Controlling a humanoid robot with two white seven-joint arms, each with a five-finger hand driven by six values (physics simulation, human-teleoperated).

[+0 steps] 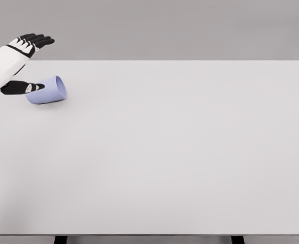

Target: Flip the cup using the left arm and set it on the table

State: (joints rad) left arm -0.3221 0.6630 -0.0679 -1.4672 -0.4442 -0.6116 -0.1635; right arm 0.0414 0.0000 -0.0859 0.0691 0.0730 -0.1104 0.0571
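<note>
1. Table (179, 152): largest item. Flat rectangular slab, pale grey-white, matte, no grain or marks visible. Fills nearly the whole view; far edge runs straight across the upper part. Two short dark leg stubs (61, 239) show under the near edge, at approx. 7 and 5 o'clock.

2. Backdrop (179, 28): plain mid-grey band above the far edge, smooth, featureless.

3. Left arm (2, 66): enters from 9 o'clock. White hard-shell forearm, glossy, rounded, tapering to the wrist.

4. Left hand (23, 65): black, segmented fingers w/ small white joint patches. Four fingers (36, 39) held long and nearly straight, pointing toward 3 o'clock, well above the cup and not touching it. Thumb (20, 87) also extended, lower down, its tip lying against the cup's closed end. Hand is spread, no grasp closed: cup sits by the thumb only, wide gap up to the fingers.

5. Cup (47, 90): smallest item, at approx. 10 o'clock of the view, near the table's left edge. Lavender-blue, smooth, plain wall, no handle. Short tapered cylinder lying on its side on the tabletop; wider open mouth faces approx. 3 o'clock, narrower base toward the hand at 9 o'clock. Rim reads as a lighter oval; interior same colour. Faint soft shadow beneath.

6. Right arm: not in the view.
</note>
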